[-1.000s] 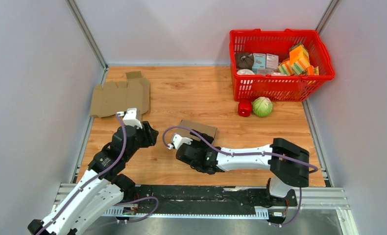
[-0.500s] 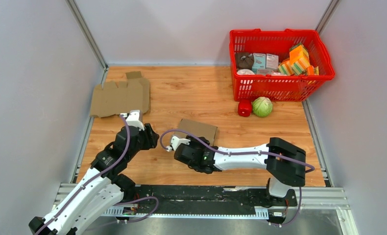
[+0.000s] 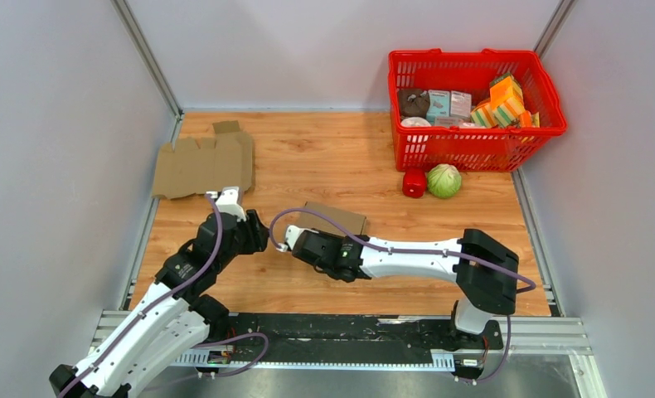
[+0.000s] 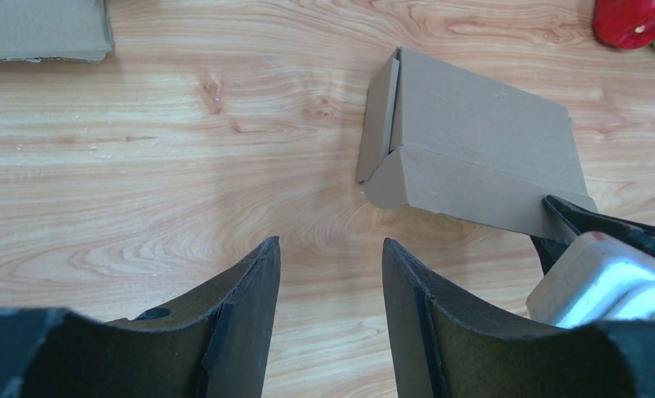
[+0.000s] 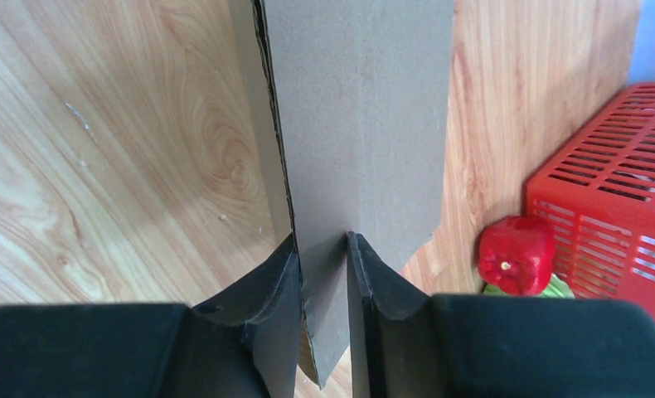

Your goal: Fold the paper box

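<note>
The paper box, brown cardboard and partly folded, lies on the wooden table near the middle. One end flap stands loose in the left wrist view, where the box fills the upper right. My right gripper is at the box's near edge, toward its right end. In the right wrist view its jaws are shut on an upright cardboard panel of the box. My left gripper hovers just left of the box, open, with only bare wood between its fingers.
A flat unfolded cardboard sheet lies at the far left. A red basket full of groceries stands at the back right. A red pepper and a green cabbage sit in front of it.
My right gripper has closed from wide open onto the box's panel and shifted a little left and forward. The left arm has barely moved.
</note>
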